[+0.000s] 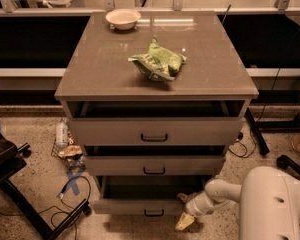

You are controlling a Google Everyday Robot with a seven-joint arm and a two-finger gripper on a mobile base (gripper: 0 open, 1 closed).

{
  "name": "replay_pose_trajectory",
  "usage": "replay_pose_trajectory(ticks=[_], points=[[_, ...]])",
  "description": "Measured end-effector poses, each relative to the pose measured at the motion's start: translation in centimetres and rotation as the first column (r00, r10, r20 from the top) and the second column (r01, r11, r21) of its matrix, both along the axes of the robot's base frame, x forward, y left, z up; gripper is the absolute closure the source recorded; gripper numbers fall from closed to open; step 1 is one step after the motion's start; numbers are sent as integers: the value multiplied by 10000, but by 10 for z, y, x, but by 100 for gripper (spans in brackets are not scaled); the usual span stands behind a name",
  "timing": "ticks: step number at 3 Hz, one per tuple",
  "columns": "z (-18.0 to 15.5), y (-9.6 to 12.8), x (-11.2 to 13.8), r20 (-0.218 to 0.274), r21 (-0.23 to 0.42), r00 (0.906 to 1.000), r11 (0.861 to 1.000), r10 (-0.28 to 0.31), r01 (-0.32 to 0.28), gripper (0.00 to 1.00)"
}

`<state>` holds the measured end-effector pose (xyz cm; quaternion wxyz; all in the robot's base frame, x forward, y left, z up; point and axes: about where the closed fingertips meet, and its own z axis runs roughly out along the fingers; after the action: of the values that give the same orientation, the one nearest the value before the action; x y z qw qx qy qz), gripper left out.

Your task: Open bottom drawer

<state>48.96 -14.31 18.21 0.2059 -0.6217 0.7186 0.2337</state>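
Observation:
The bottom drawer (135,206) is the lowest of three grey-beige fronts and has a small black bar handle (154,213) at its centre. It stands pulled out, with a dark gap showing behind its front. The middle drawer (154,165) and the top drawer (155,131) above it also stand partly out. My gripper (186,221) hangs at the end of the white arm (217,194), low at the bottom drawer's right front corner, just right of the handle and near the floor.
A green crumpled bag (157,61) and a white bowl (123,18) sit on the cabinet top (100,74). A bottle and litter (65,141) lie on the floor at left, with a blue tape cross (72,179), cables and a black stand (20,199). My white arm (275,209) fills the lower right.

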Motion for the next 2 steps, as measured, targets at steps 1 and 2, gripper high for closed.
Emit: replay_pose_trajectory(ticks=[1, 2], points=[[3, -12, -16, -126, -696, 9999, 9976, 23, -32, 47], [30, -34, -22, 181, -1555, 9991, 9870, -395, 418, 70]])
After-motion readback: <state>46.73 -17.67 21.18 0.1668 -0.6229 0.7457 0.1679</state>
